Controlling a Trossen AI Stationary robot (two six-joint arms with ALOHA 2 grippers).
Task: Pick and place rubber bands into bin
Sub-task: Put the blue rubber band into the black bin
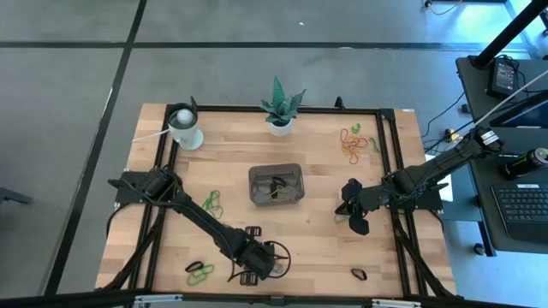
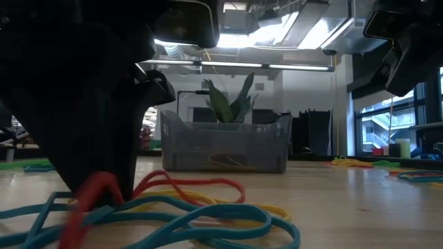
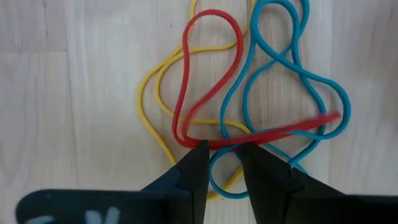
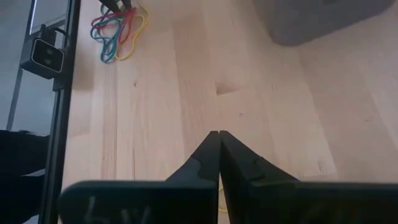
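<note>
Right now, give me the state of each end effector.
Left end effector: open, fingers astride a red band on the table.
Right end effector: shut, holding nothing visible.

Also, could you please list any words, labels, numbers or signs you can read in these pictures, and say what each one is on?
No text can be read in any view.
Left gripper: pale marks on its dark body, too blurred to read.
Right gripper: similar pale marks, also unreadable.
Bin, rubber bands, plant, cup: no lettering visible.
</note>
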